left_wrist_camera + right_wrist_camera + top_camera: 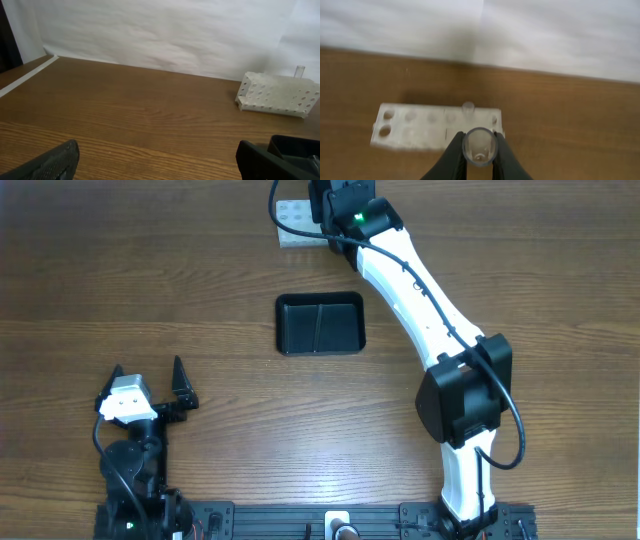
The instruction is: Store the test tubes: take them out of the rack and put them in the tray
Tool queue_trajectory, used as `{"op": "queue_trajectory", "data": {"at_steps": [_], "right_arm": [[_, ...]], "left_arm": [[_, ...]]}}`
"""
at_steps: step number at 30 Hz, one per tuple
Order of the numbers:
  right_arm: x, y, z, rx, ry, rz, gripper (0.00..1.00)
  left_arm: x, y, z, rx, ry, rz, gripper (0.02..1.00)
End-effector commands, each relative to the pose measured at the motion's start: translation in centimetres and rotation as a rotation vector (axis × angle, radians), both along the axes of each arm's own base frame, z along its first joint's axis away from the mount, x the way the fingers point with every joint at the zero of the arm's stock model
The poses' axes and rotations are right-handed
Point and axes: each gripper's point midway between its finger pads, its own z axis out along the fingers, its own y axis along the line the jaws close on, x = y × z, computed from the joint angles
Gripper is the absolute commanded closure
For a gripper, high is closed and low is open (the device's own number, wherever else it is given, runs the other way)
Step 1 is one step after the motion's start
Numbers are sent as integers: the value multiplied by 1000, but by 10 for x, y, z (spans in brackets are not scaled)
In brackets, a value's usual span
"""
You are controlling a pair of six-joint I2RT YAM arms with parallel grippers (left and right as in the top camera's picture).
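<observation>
The right gripper [479, 150] is hanging over one end of the rack [420, 131], its fingers [454, 157] clamping a clear tube [479, 142] that is standing upright with its open mouth facing the wrist camera. The tube's lower end is lifted clear of the rack. A second tube [467, 107] is standing in the rack's far row, just behind the held one.

The tray [320, 323] is lying in the middle of the surface [120, 260], between the rack and the arm bases and well apart from the rack. In the top view the right arm [420, 300] is stretching past the tray's right side.

The left gripper [150, 377] is sitting near its own base at the left, fingers spread apart and gripping nothing, well apart from both tray and rack.

The surface is showing brown wood grain. A pale strip [30, 75] is running along its left edge, and a white wall [150, 25] is rising behind its far edge. A dark rail [280, 515] is carrying the arm bases.
</observation>
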Motion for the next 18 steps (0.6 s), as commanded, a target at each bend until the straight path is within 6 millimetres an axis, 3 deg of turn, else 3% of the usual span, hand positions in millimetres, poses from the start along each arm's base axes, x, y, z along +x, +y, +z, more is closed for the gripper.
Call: {"op": "queue_trajectory", "data": {"at_steps": [1, 11, 18], "right_arm": [[-24, 14, 25, 95, 20, 7, 884], [-94, 34, -24, 187, 374, 33, 893], [-133, 27, -44, 185, 558, -7, 895]], "left_arm": [[0, 1, 0, 11, -3, 1, 20], [0, 1, 0, 11, -3, 1, 23], [0, 1, 0, 11, -3, 1, 20]]}}
